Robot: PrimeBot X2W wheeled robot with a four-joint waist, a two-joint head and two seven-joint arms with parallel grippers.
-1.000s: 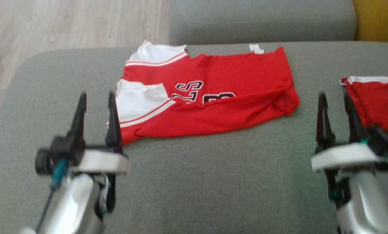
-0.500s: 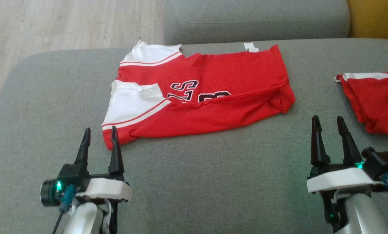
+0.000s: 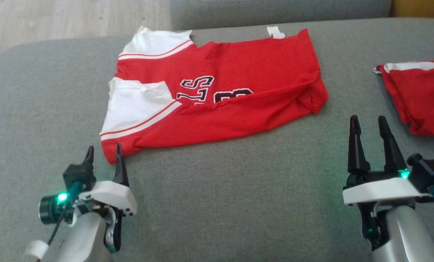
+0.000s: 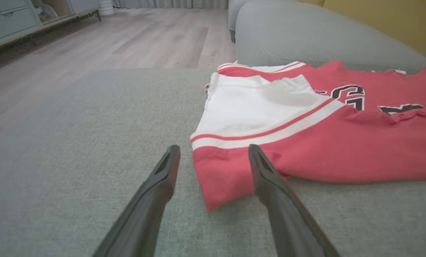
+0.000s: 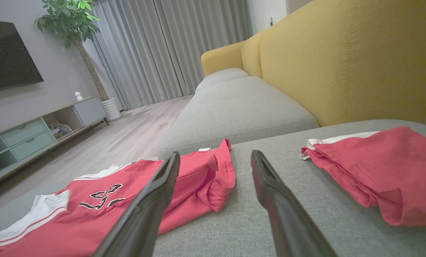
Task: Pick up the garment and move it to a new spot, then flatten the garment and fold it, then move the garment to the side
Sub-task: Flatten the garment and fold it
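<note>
Setting: a wide grey sofa cushion (image 3: 217, 203) carries everything; it runs from the near edge to a far cushion (image 3: 275, 9) of the same grey.
Far left: pale wooden floor (image 3: 56, 18) beyond the cushion's rounded corner.
Left claw (image 3: 104, 146): at the near left, low over the cushion, its two dark fingers spread apart and holding nothing. A green light glows on its wrist.
Left claw and cloth: seen from the left wrist, the garment's near left corner lies in the gap between the two fingers. Whether either finger touches the fabric I cannot tell.
Garment (image 3: 238, 109): a red sports jersey with white sleeves edged in red and white stripes. It lies roughly flat across the middle and far part of the cushion, sleeves to the left, hem to the right.
Garment detail: black and white lettering shows at its centre, partly hidden under a long fold that runs across the near half. A small white label (image 3: 275, 32) sticks out at the far edge.
Right claw (image 3: 367, 118): at the near right, fingers apart and empty, pointing away over bare cushion, clear of both pieces of cloth.
Far right: a second red garment (image 3: 420, 98) with a white band, bunched up, well apart from the jersey.
Behind it: a yellow backrest (image 5: 341, 64), seen from the right wrist.
</note>
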